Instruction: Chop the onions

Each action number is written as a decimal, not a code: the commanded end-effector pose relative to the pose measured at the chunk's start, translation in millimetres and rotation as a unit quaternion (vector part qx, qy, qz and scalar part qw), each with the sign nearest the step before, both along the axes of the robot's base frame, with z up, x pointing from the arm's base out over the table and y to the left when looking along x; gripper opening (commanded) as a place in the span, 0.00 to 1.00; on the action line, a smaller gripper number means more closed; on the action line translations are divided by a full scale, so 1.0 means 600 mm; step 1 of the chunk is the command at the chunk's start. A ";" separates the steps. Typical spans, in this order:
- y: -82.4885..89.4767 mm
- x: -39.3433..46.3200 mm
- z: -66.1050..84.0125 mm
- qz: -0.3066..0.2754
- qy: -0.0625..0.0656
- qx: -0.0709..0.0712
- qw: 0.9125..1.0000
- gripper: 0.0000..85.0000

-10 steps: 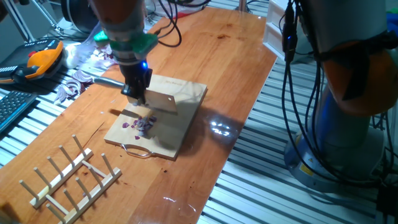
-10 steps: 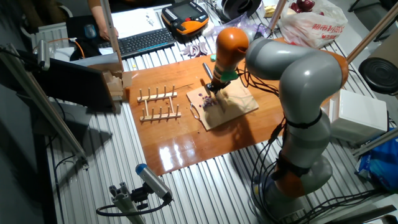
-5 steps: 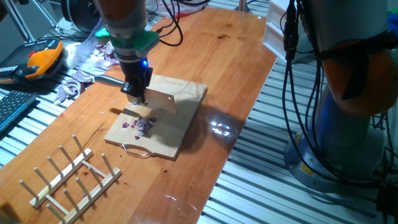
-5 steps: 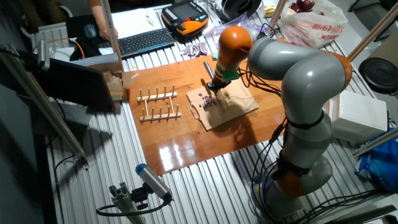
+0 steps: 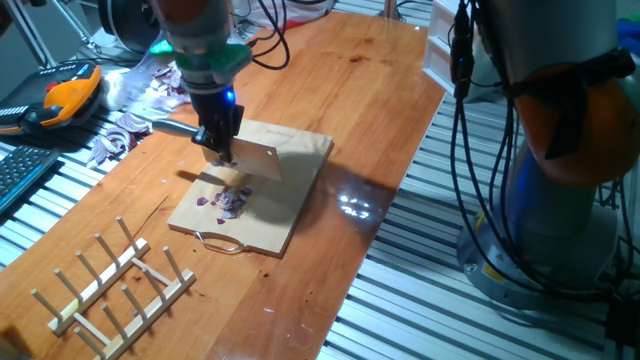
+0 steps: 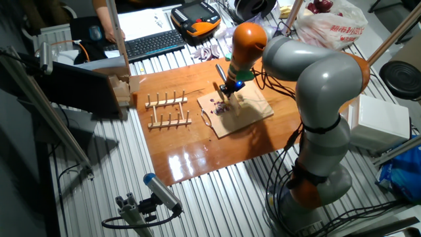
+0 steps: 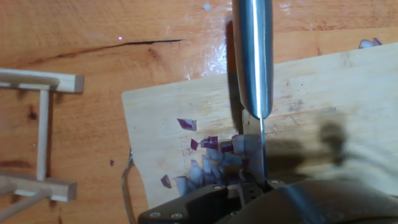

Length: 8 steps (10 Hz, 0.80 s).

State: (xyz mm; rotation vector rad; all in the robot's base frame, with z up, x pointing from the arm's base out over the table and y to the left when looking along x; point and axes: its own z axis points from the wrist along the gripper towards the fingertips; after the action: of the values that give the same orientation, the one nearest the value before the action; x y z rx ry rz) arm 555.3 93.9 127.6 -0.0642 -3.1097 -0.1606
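One fixed view gives you the wooden table [image 5: 330, 120] running from the far edge toward the near edge, with the grey and orange KUKA arm [image 6: 316, 85] reaching in from the right side. On the near-left corner of the table sits a wooden dish rack [image 5: 115, 285] with upright pegs, well apart from the work. Toward the left edge, about midway along the table, lies the pale wooden cutting board [image 5: 290, 205] with a wire loop handle at its near end. Above the board you see the gripper [image 5: 218, 150] pointing down, closed on the top of a knife's blade, next to the steel handle; the broad blade hangs just over the board. In the hand view the handle [image 7: 252, 56] runs straight up the picture and the thin blade edge drops beside the onions [image 7: 211, 162], a cluster of small purple-and-white diced bits on the near-left part of the board. You cannot tell whether the blade touches them.
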 end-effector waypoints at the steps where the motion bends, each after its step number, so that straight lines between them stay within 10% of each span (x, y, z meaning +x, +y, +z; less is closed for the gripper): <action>1: -0.003 0.002 0.001 -0.004 0.002 0.001 1.000 0.00; 5: -0.012 0.010 0.008 -0.133 0.027 0.036 0.990 0.00; 8: -0.018 0.016 0.008 -0.126 0.012 0.034 0.991 0.00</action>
State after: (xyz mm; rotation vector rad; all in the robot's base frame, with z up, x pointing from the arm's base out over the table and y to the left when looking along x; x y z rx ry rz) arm 564.6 83.4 132.6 -0.4437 -3.0600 -0.2721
